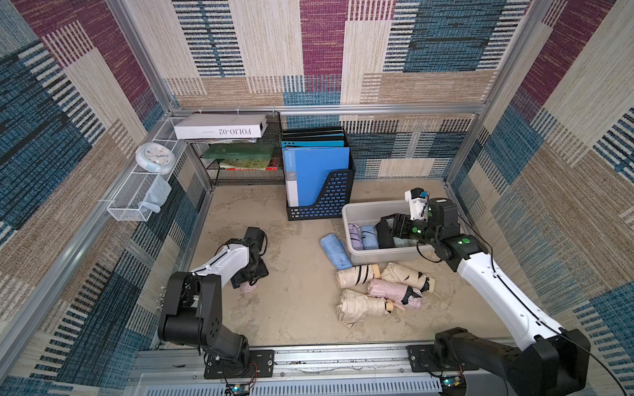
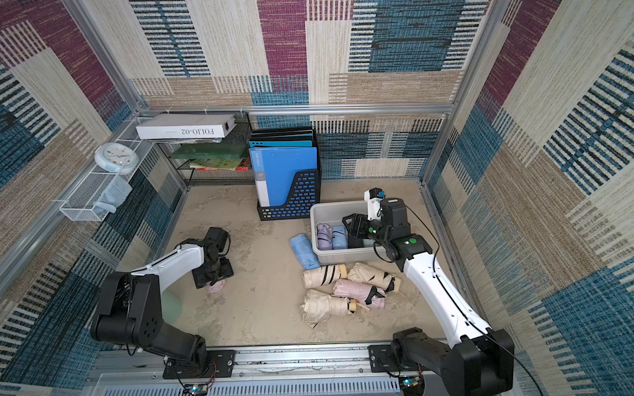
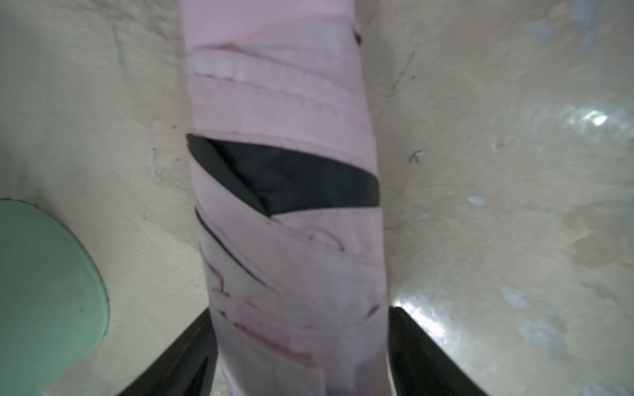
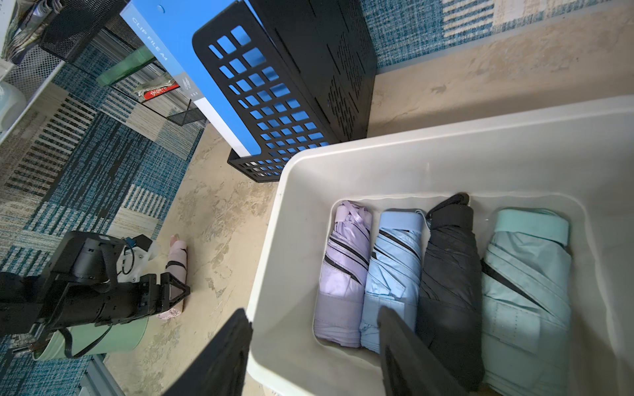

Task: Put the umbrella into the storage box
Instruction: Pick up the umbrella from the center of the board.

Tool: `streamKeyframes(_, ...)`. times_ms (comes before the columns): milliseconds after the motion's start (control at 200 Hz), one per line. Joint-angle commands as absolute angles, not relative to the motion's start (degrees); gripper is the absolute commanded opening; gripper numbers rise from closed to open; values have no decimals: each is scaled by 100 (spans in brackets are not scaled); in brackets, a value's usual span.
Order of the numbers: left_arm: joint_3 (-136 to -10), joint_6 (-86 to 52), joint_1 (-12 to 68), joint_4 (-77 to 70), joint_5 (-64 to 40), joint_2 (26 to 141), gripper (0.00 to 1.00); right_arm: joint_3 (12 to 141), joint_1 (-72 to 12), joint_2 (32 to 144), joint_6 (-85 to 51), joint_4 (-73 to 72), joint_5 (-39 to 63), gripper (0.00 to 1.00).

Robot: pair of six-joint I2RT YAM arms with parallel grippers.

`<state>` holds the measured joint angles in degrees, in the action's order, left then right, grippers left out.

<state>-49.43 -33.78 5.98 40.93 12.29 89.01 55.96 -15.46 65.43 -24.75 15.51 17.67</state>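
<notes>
A folded pink umbrella with a black strap lies on the floor at the left, also visible as the pink umbrella. My left gripper points down on it, and both black fingers are closing on its sides. In both top views the left gripper covers most of it. The light grey storage box holds lilac, light blue, black and mint umbrellas. My right gripper hangs open over the box, holding nothing.
A blue umbrella, several beige ones and a pink one lie on the floor in front of the box. A black file holder stands behind it. A green cup sits close to my left gripper. A white mesh basket hangs on the left wall.
</notes>
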Motion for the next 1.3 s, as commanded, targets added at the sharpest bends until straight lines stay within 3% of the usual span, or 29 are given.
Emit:
streamKeyframes(0,-4958,-3492,632,3845,837,9003,68,5555,-1548,6440,-2500,1507,1793,63)
streamKeyframes(446,-4772,-3944,1694,3709,625,8621,32,5459,-1556,6341,-2525,1479,2031,62)
streamKeyframes(731,-4756,-3858,2350,3296,292,7177,1,5501,-1690,6337,-2745,1496,2279,61)
streamKeyframes(952,-4554,-3796,2769,1093,-1734,6102,0,5741,-2325,6507,-3193,1050,2689,65)
streamKeyframes(1292,-5117,-4363,3423,-1332,-3959,6364,0,5906,-3023,6723,-3838,-458,4118,72)
